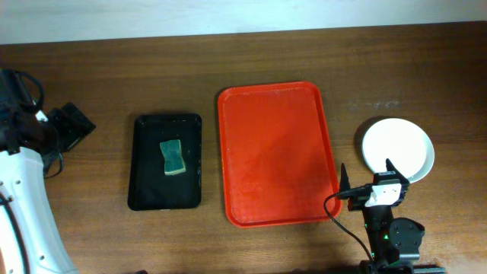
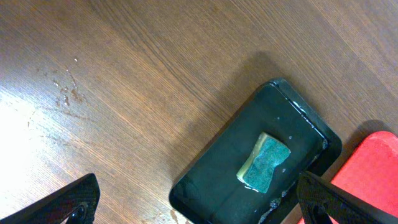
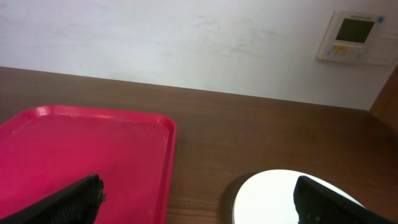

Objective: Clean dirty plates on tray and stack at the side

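Observation:
The red tray point(image 1: 275, 156) lies bare at the table's middle; it also shows in the right wrist view point(image 3: 81, 149) and at the left wrist view's right edge point(image 2: 373, 168). A white plate stack point(image 1: 397, 148) sits on the wood to the tray's right, also in the right wrist view point(image 3: 280, 199); no green smear shows on it. My right gripper point(image 1: 365, 179) is open and empty, low at the front between tray and plates. My left gripper point(image 2: 199, 205) is open and empty, raised at the far left, beside the black tray.
A small black tray point(image 1: 166, 161) left of the red tray holds a green and yellow sponge point(image 1: 173, 157), also in the left wrist view point(image 2: 264, 163). A wall with a control panel point(image 3: 353, 36) stands behind the table.

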Robot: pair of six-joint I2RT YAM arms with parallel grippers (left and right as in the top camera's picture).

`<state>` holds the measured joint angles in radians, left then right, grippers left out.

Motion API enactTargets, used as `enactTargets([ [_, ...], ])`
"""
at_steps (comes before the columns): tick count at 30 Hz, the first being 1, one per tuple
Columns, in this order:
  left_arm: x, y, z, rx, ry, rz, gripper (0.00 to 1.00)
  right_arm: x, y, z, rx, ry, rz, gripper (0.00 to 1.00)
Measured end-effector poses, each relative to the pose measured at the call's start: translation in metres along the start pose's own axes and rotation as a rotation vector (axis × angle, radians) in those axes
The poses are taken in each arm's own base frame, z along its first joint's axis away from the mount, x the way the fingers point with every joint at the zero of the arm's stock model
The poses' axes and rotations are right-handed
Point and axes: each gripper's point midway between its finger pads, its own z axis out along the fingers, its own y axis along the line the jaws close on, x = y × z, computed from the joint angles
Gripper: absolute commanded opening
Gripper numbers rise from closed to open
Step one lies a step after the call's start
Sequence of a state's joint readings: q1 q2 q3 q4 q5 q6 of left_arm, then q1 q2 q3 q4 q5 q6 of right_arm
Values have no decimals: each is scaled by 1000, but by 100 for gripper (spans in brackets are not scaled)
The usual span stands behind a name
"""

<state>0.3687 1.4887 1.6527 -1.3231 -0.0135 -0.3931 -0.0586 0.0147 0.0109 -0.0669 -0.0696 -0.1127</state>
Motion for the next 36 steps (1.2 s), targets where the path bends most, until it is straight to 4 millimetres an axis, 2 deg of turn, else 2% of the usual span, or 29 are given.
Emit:
enactTargets([
  [3, -3, -2, -4, 9, -61, 10, 99, 0, 0, 0, 0, 0, 0, 98],
  [5, -7, -14, -13, 57, -178, 41, 99, 0, 0, 0, 0, 0, 0, 98],
  [7, -2, -29, -22, 129, -290, 89, 99, 0, 0, 0, 0, 0, 0, 98],
  [10, 8, -48, -28, 237, -453, 162, 99, 0, 0, 0, 0, 0, 0, 98],
  [16, 54, -70, -22, 397, -662, 330, 99, 0, 0, 0, 0, 0, 0, 98],
  [18, 65, -70, -29, 446, -741, 351, 99, 0, 0, 0, 0, 0, 0, 98],
  [20, 68, -65, -42, 488, -839, 341, 99, 0, 0, 0, 0, 0, 0, 98],
  [23, 78, -52, -63, 545, -973, 316, 99, 0, 0, 0, 0, 0, 0, 98],
  [26, 94, -36, -71, 588, -1073, 298, 99, 0, 0, 0, 0, 0, -1, 98],
  [30, 111, -23, -58, 612, -1127, 287, 99, 0, 0, 0, 0, 0, 0, 98],
  [36, 122, -24, -8, 598, -1104, 292, 99, 0, 0, 0, 0, 0, 0, 98],
])
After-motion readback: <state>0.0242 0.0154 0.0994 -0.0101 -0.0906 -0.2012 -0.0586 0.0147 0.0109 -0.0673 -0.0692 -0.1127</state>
